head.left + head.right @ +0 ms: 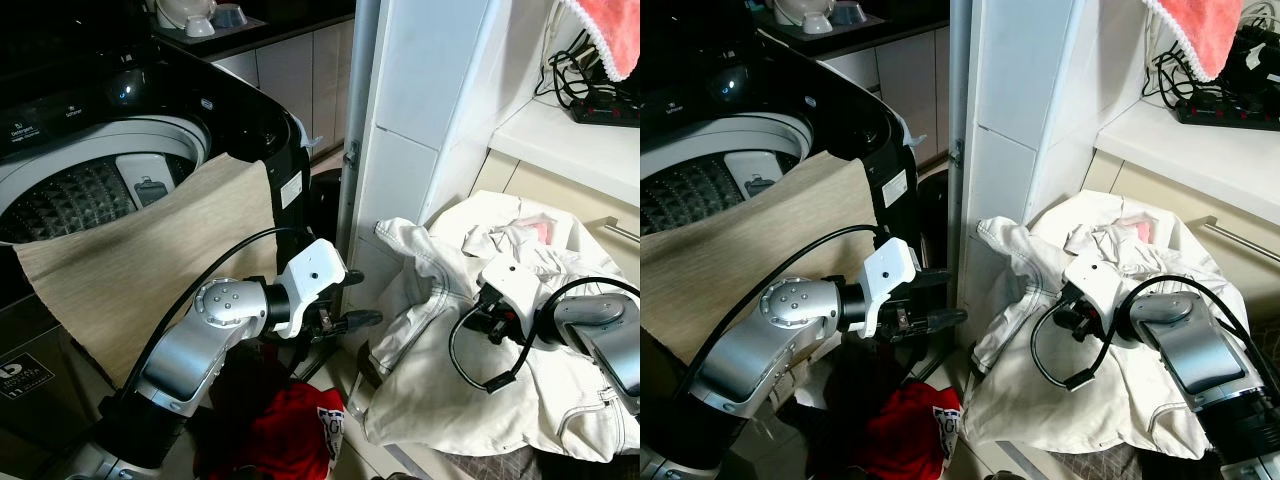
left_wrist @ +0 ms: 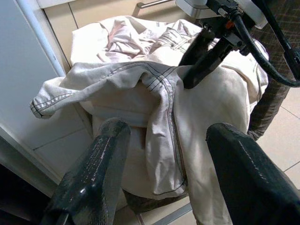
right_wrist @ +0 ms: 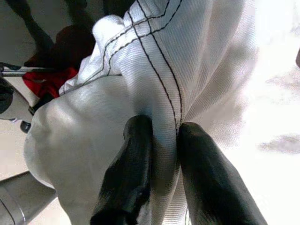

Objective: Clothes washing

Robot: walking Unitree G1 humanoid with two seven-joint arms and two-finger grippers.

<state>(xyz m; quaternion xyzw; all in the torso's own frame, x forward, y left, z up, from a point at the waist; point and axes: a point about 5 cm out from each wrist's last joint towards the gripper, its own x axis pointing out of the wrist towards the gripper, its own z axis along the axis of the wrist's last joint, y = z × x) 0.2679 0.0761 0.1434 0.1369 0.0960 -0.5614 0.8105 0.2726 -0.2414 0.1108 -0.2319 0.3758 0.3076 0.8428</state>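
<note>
White wall panels (image 1: pixel 420 90) rise in the middle of a laundry corner, with a black top-loading washing machine (image 1: pixel 150 130) to the robot's left and a counter (image 1: pixel 560 140) to its right carrying a power strip (image 1: pixel 605 110) and a pink towel (image 1: pixel 612 30). A beige cloth (image 1: pixel 150 240) drapes over the washer's open rim, partly covering the drum. A cream white jacket (image 1: pixel 440 300) with dark stitching lies heaped on a basket right of the panels. The right gripper (image 3: pixel 161 136) is pressed into this heap, its two fingers pinched tight on a stitched fold of the jacket. The left gripper (image 2: pixel 164 154) hovers just left of the jacket, apart from it, fingers spread wide and holding nothing. A red garment (image 1: pixel 290 420) lies on the floor below the left arm.
</note>
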